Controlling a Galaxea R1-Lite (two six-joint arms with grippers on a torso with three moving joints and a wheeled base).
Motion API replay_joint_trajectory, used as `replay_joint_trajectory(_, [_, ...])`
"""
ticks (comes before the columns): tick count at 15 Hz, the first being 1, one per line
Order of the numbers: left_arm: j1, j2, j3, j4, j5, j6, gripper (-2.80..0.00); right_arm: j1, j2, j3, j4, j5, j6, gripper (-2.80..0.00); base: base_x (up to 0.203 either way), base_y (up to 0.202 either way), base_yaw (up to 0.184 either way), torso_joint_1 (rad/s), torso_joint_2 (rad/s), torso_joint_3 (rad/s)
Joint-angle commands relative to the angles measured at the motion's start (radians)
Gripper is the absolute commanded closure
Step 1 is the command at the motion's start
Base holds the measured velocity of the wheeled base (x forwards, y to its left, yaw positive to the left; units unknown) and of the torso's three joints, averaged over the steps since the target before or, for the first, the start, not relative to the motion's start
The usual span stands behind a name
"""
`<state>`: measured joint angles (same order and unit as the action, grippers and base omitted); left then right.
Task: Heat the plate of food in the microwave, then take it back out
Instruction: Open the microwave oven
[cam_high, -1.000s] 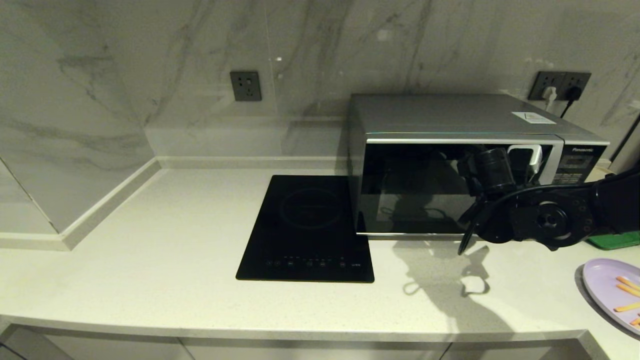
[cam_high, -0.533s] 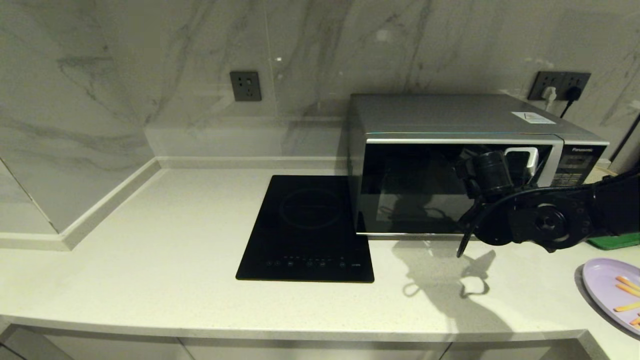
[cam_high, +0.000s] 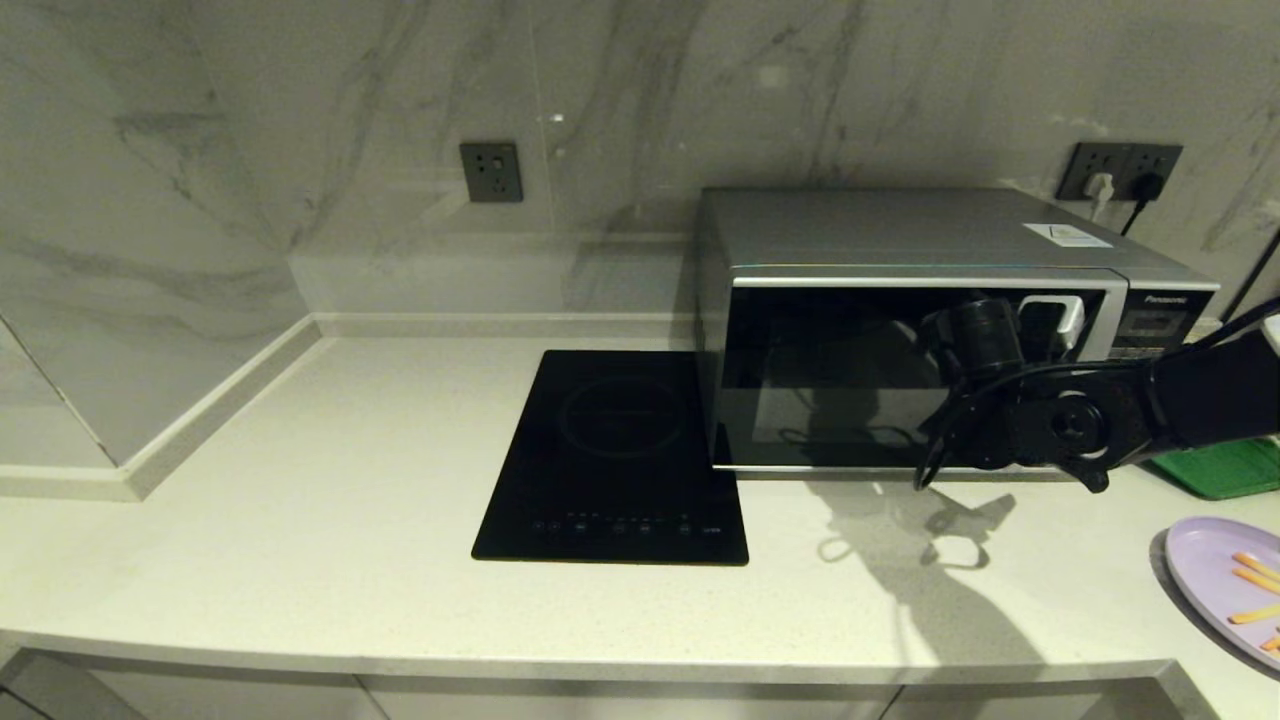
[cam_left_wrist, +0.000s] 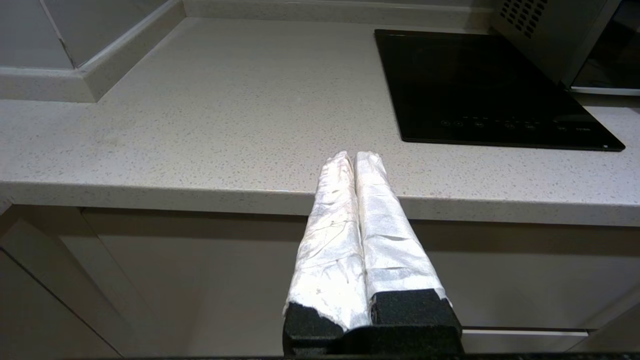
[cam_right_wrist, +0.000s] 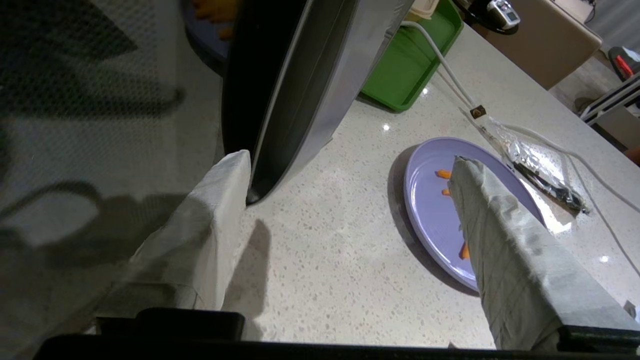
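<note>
so from the left: the left tool (cam_left_wrist: 356, 159) is parked off the front edge of the surface (cam_high: 300, 560), its taped fingers pressed together, nothing in them. Further along sits the flat black induction hob (cam_high: 612, 460), and right beside it the microwave (cam_high: 900, 300) with its dark glass door. The right tool (cam_right_wrist: 350, 185) is up against the front of the microwave near the handle strip, fingers spread wide, one finger (cam_right_wrist: 200, 235) right at the lower edge of the door, not gripping anything. Past the microwave there's a green tray (cam_high: 1225, 468), and the plate of food (cam_high: 1215, 575) lies on the surface near the front right corner, a few orange sticks on it, well clear of the microwave
</note>
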<state>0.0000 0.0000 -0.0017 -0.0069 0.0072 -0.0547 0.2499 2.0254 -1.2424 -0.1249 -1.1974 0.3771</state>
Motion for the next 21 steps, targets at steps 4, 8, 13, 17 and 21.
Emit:
replay_joint_trajectory(4, [0.0, 0.0, 0.0, -0.001, 0.0, -0.001, 0.0, -0.044, 0.039, -0.05, -0.001, 0.002, 0.003, -2.8, 0.0, 0.0, 0.0, 0.0, 0.0, 0.0])
replay_joint_trajectory(8, [0.0, 0.0, 0.0, -0.001, 0.0, -0.001, 0.0, -0.092, 0.053, -0.075, -0.002, 0.021, 0.002, -2.8, 0.0, 0.0, 0.0, 0.0, 0.0, 0.0])
replay_joint_trajectory(13, [0.0, 0.0, 0.0, -0.001, 0.0, -0.001, 0.0, -0.128, 0.05, -0.086, -0.001, 0.042, 0.002, -2.8, 0.0, 0.0, 0.0, 0.0, 0.0, 0.0])
replay_joint_trajectory(17, [0.0, 0.0, 0.0, -0.001, 0.0, -0.001, 0.0, -0.13, 0.031, -0.08, -0.002, 0.041, 0.002, -2.8, 0.0, 0.0, 0.0, 0.0, 0.0, 0.0])
replay_joint_trajectory(21, [0.0, 0.0, 0.0, 0.0, 0.0, -0.001, 0.0, -0.13, 0.015, -0.058, -0.002, 0.041, 0.017, -2.8, 0.0, 0.0, 0.0, 0.0, 0.0, 0.0])
